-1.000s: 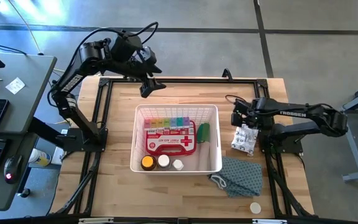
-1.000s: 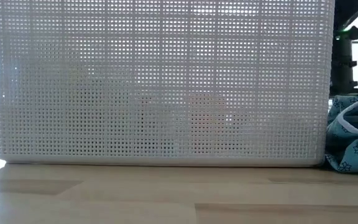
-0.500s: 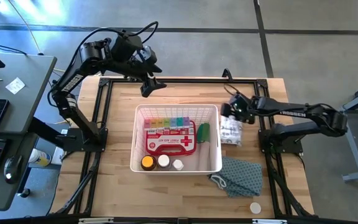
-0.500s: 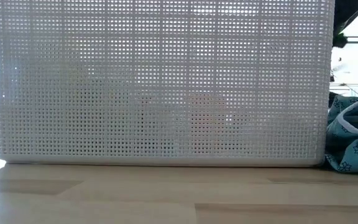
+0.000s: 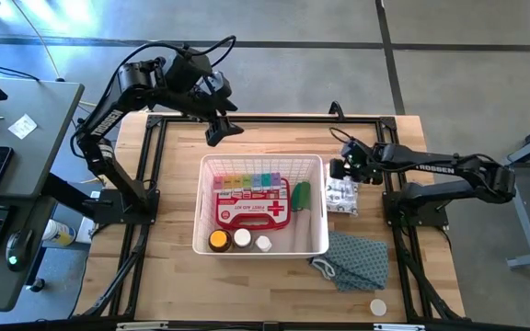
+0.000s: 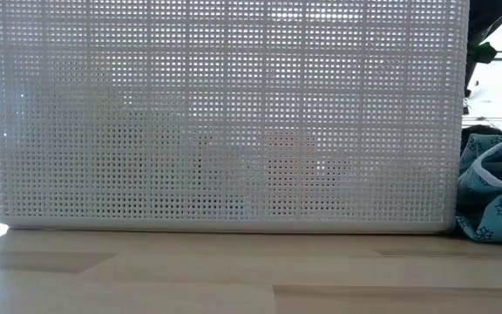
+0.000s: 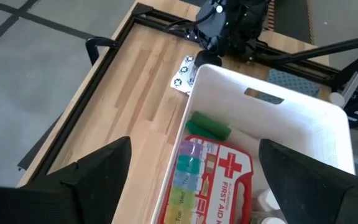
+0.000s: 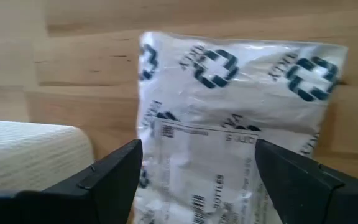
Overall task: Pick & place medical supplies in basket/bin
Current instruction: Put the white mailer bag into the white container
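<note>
While mesh basket (image 6: 225,113) blocks low view, both tools (image 5: 341,171) wide, empty.

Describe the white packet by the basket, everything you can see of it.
The packet is a flat, crinkly clear-and-white plastic bag printed with dark teal open diamond-shaped logos and a white label with small text. It lies on the wooden table, just outside the right wall of the basket, near its far corner. The right end effector hangs open at its far end, one finger to each side; whether they touch it cannot be told.
</note>
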